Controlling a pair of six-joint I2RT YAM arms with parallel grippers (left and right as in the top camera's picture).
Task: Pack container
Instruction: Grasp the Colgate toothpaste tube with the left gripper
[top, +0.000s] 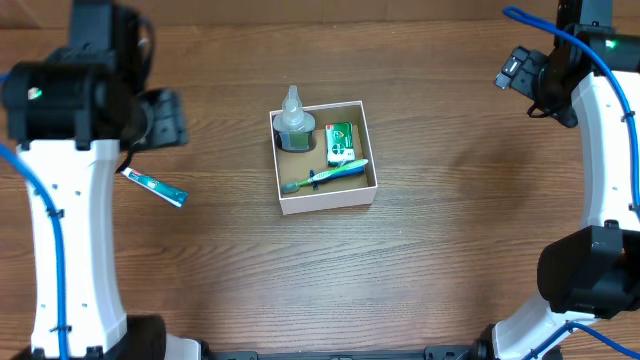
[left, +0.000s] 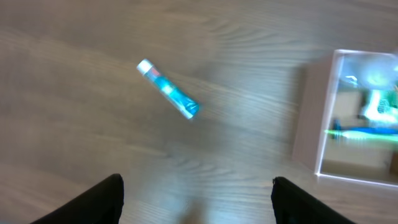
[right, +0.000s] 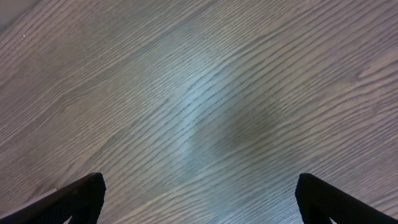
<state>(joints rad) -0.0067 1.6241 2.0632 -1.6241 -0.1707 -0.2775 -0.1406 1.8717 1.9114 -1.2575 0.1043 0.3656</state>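
Overhead, container (top: 330, 201): square, shallow white cardboard with thin walls and a brown floor, at mid-table, well apart from both arms.
Overhead, contents: clear bottle (top: 294, 122) in the far left corner, green packet (top: 341, 143) just beside it, blue-green toothbrush (top: 326, 176) lying across the near side.
Overhead, table (top: 450, 200): brown wood with a fine grain. A small blue-and-white tube (top: 155, 186) lies on it left of the container, near the left arm.
Left wrist, container (left: 308, 118): at the right edge, ahead and to the right of the left gripper (left: 198, 208), not between the jaws (this picture is blurred).
Left wrist, jaws: spread wide, holding nothing and touching nothing, with dark tips at the bottom corners.
Left wrist, tube (left: 168, 89): slanted on bare wood, ahead of the jaws and apart from them, white cap toward the upper left.
Right wrist, jaws: right gripper (right: 202, 202) spread wide, nothing between the dark tips, only wavy wood grain beneath.
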